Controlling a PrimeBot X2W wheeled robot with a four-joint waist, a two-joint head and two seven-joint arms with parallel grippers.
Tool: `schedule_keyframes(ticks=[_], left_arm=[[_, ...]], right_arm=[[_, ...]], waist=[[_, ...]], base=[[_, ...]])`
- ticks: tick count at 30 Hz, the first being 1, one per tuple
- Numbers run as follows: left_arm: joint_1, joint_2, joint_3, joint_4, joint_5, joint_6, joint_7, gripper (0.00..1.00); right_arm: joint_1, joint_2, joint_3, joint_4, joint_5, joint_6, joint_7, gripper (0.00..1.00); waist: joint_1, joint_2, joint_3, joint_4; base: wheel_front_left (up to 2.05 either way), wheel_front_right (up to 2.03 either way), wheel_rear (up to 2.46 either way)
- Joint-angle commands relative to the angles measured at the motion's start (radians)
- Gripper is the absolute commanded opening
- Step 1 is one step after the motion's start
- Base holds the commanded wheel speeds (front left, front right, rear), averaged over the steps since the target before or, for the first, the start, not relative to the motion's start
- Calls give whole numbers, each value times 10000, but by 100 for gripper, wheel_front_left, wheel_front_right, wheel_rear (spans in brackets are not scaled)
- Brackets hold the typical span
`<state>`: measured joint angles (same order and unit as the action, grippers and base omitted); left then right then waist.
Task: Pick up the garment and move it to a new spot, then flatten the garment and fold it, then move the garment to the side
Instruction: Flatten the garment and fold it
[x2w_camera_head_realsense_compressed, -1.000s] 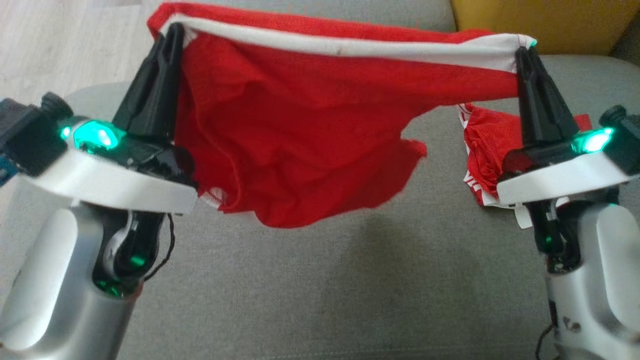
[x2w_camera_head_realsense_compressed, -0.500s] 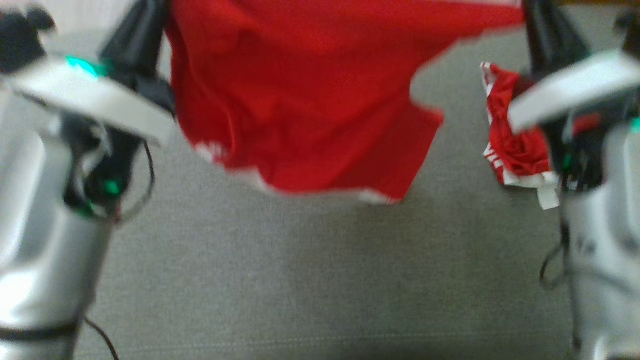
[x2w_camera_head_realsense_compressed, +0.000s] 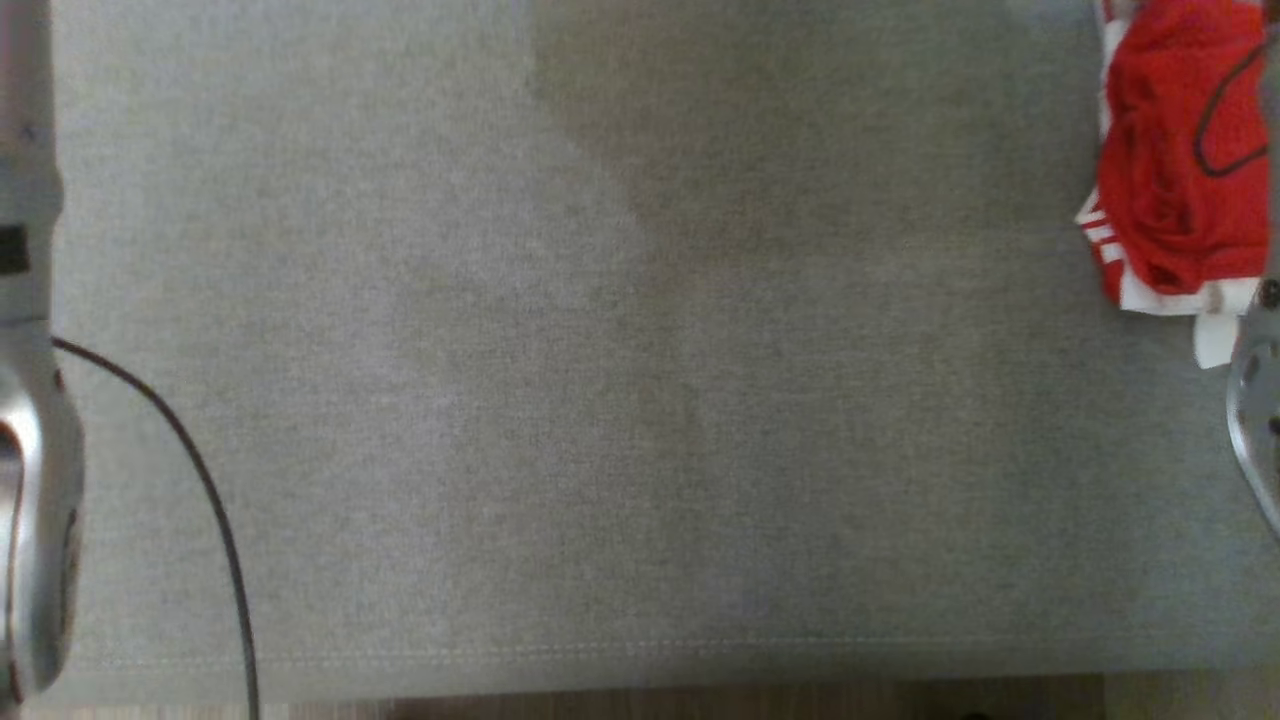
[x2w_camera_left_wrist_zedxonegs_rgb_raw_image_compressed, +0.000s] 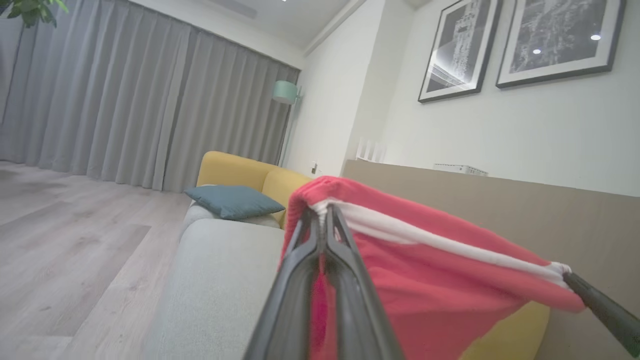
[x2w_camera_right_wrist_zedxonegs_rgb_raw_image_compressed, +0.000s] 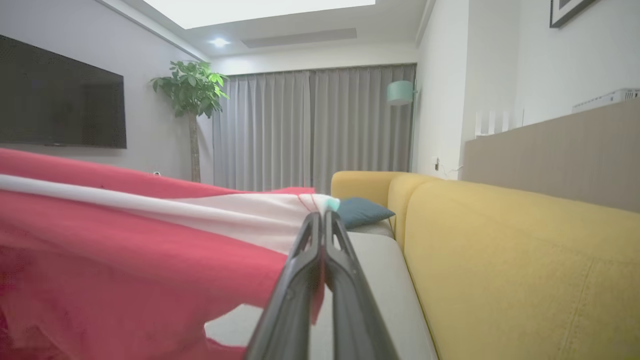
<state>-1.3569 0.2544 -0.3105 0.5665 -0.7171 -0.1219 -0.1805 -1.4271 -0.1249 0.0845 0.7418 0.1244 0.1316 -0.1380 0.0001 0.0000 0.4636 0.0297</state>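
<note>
The garment (x2w_camera_left_wrist_zedxonegs_rgb_raw_image_compressed: 425, 285) is red cloth with a white band (x2w_camera_left_wrist_zedxonegs_rgb_raw_image_compressed: 425, 239), held up in the air and stretched between both grippers. In the left wrist view my left gripper (x2w_camera_left_wrist_zedxonegs_rgb_raw_image_compressed: 322, 212) is shut on one end of the band, and the right gripper's dark finger (x2w_camera_left_wrist_zedxonegs_rgb_raw_image_compressed: 600, 310) holds the other end at the lower right. My right gripper (x2w_camera_right_wrist_zedxonegs_rgb_raw_image_compressed: 322, 216) is shut on the band's corner in the right wrist view, with the garment (x2w_camera_right_wrist_zedxonegs_rgb_raw_image_compressed: 125, 265) hanging away to the left. The grey sofa seat (x2w_camera_head_realsense_compressed: 600, 400) lies below in the head view.
A second red-and-white cloth (x2w_camera_head_realsense_compressed: 1175, 180) lies bunched on the seat at the upper right. Pale forearms sit at the left edge (x2w_camera_head_realsense_compressed: 25, 450) and right edge (x2w_camera_head_realsense_compressed: 1260, 410), with a dark cable (x2w_camera_head_realsense_compressed: 205, 490). The yellow sofa back (x2w_camera_right_wrist_zedxonegs_rgb_raw_image_compressed: 500, 260) and a blue cushion (x2w_camera_left_wrist_zedxonegs_rgb_raw_image_compressed: 232, 201) stand beyond.
The head view has swung downward onto the seat. The held garment and both grippers have passed out of its top, and the bunched cloth now sits at the upper right.
</note>
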Motion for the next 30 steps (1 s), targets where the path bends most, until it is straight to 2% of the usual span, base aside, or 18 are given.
schedule_keyframes(ticks=[1, 6, 8, 13, 17, 21, 30], left_arm=[[-431, 374, 403, 91, -81, 10, -251, 0], [-206, -327, 219, 1228, -496, -74, -701, 0], [-26, -461, 110, 1327, -585, -79, -739, 0], [1352, -750, -914, 1290, -903, -85, -804, 0], [2681, -618, -1609, 964, -1056, -86, -808, 0], [3928, -186, -2496, 626, -1013, -86, -810, 0], [5828, 823, -3788, 18, -890, -87, -811, 0]], right_arm=[[-261, 161, -246, 175, -153, -9, -287, 0], [-208, 337, -624, 2069, -186, -9, -831, 0], [-90, 351, -679, 2388, -152, -9, -895, 0], [696, 335, -886, 3786, 90, -9, -1027, 0], [1314, 309, -622, 4542, 249, -9, -955, 0], [1963, 228, -207, 4901, 588, -9, -657, 0], [3576, -5, 1774, 4731, 1641, -9, 834, 0]], waist=[[-1, 0, 436, 148], [-1, 0, 807, 371], [-1, 0, 842, 413], [-1, 0, 789, 612], [-1, 0, 464, 670], [-1, 0, -54, 696], [-1, 0, -1277, 572]], base=[[0, 0, 0], [0, 0, 0], [0, 0, 0], [0, 0, 0], [0, 0, 0], [0, 0, 0], [0, 0, 0]])
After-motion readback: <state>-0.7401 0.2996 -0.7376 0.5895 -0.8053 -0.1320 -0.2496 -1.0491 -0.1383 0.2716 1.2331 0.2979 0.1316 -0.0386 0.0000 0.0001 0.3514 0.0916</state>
